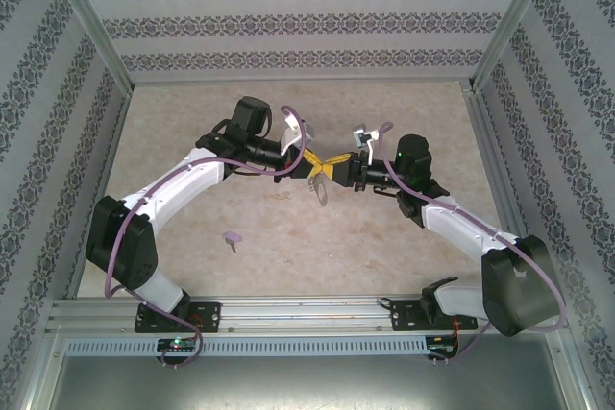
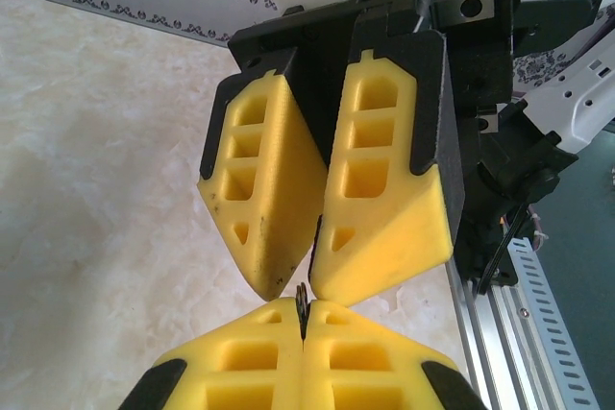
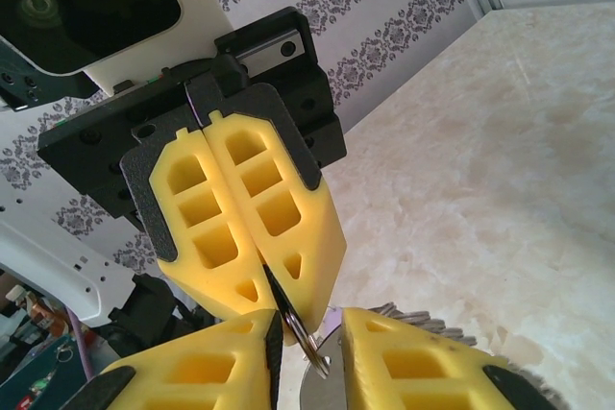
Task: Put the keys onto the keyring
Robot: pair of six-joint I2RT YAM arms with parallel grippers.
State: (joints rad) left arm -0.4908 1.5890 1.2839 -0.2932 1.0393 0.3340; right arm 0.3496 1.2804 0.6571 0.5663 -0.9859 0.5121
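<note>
keyring (image 3: 309,348): in the air, between both grippers
left gripper (image 2: 304,319): clamped on keyring wire
right gripper (image 3: 312,333): narrowly apart around keyring; grip unclear
key (image 1: 232,237): lilac, flat on desk (image 1: 404,247), well apart

I could read no text, label, brand, number or sign anywhere. The walls (image 1: 288,21) around my table (image 1: 192,266) carried only a repeating ornamental pattern, with no letters or digits in it.

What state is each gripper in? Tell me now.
Left gripper: closed on the keyring.
Right gripper: partly open around the keyring.
</note>
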